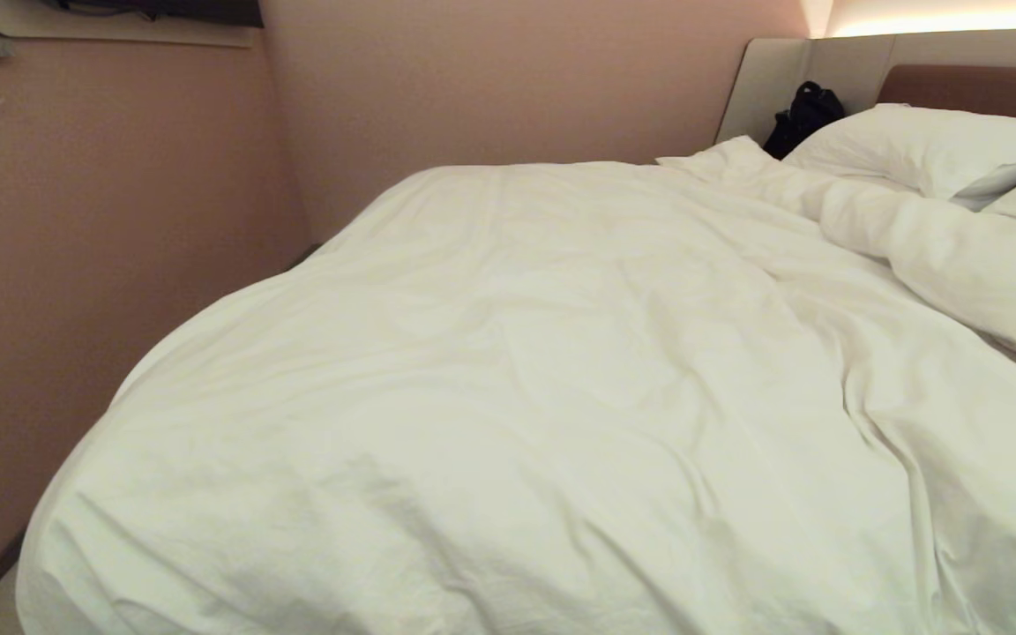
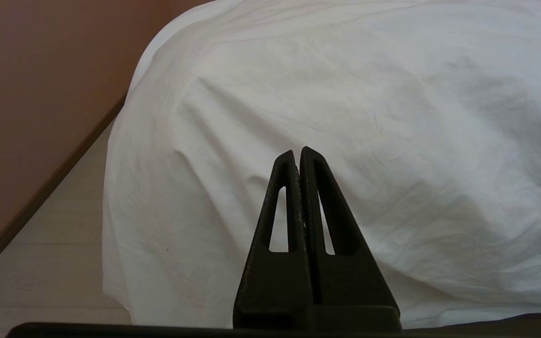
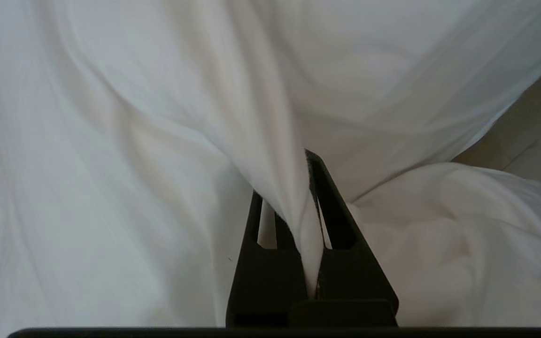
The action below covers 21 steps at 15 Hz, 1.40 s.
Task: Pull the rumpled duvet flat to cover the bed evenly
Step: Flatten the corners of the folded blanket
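The right claw is clamped on a pinch of the duvet: white cloth runs down between its two fingers, and from that pinch taut folds fan away across the cover. Just beside this claw a puffy lump of the same quilt is bunched up, and past that lump a strip of pale floor shows.

The left claw is pressed together on nothing, parked low near the draped corner of the duvet, with floor and a pinkish wall off to its side.

Farther out, the head view shows neither arm. There the duvet covers most of the bed in shallow creases, but towards the pillows a thick fold is doubled back.

Judged from this, the task is well along but unfinished: that fold and the lump by the right claw remain to be drawn flat.
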### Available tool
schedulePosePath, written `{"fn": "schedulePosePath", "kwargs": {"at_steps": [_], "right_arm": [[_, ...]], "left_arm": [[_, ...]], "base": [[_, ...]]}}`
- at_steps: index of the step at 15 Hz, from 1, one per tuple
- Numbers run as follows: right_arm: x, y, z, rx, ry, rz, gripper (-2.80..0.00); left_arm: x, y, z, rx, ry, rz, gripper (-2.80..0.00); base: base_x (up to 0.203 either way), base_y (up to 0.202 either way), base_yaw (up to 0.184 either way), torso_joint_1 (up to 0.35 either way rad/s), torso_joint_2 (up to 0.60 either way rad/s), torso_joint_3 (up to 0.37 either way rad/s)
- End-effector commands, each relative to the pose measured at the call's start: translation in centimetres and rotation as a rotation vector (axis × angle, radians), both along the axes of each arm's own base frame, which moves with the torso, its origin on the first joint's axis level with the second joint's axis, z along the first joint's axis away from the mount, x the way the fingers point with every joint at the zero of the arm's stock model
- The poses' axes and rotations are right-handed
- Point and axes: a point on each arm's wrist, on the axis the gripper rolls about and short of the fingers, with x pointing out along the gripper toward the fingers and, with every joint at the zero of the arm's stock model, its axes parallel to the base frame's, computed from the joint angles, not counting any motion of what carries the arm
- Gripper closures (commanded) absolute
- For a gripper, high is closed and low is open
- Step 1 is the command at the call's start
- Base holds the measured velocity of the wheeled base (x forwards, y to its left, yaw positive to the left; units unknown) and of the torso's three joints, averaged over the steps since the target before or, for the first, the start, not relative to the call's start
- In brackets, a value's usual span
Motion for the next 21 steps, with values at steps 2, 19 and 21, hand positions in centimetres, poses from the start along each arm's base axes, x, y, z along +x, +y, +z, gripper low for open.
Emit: {"fn": "schedulePosePath", "kwargs": {"at_steps": [2,19,21], "right_arm": [[-0.3,-2.9,3.3,-0.27,-0.086,-0.25,0.0],[-2.5,-6.6,2.9,-0.561,0.047,-0.776,0.0],[-2.4,-7.2,2.0,-0.551,0.058,-0.781,0.0]], "left_arm": [[0.0,0.0,0.0,0.0,-0.001,0.001,0.0],[0.0,0.0,0.0,0.0,-0.001,0.001,0.0],[0.0,0.0,0.0,0.0,-0.001,0.001,0.0]], "base": [[0.0,0.0,0.0,0.0,0.0,0.0],[0.0,0.0,0.0,0.0,0.0,0.0],[0.0,0.0,0.0,0.0,0.0,0.0]]}}
